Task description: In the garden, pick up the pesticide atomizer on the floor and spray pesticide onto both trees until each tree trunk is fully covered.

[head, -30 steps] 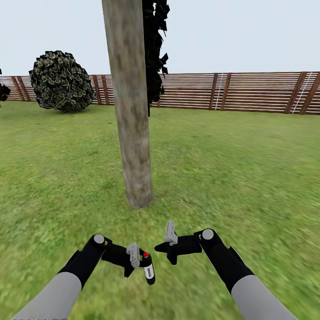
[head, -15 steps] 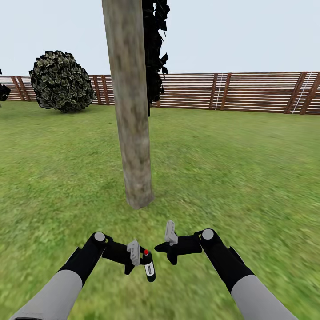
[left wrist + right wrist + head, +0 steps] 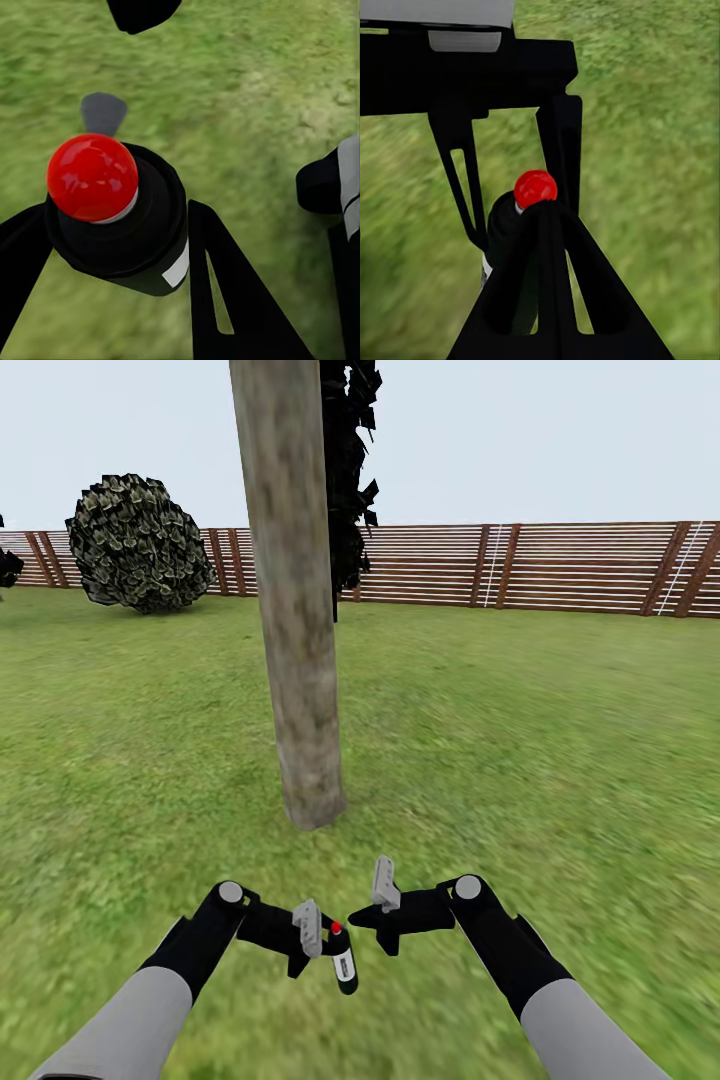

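Note:
The pesticide atomizer (image 3: 343,966) is a small black bottle with a white label and a red ball top (image 3: 92,177). My left gripper (image 3: 336,950) is shut on it, one black finger (image 3: 232,300) on each side of the bottle, just above the grass. The right gripper (image 3: 357,917) is shut on nothing, its tips close to the atomizer's red top (image 3: 535,187). A thick mottled grey-tan tree trunk (image 3: 300,660) rises from the lawn straight ahead of both grippers, its base (image 3: 313,805) a short way beyond them. No pesticide is in view.
Green lawn (image 3: 520,760) spreads all around in the garden. A brown slat fence (image 3: 560,565) rings the far side. A round dark bush (image 3: 138,542) stands at the back left, and dark ragged foliage (image 3: 347,470) hangs behind the trunk.
My left gripper has shifted slightly right with the atomizer, closer to the right gripper's tips. The right arm and the view have stayed still.

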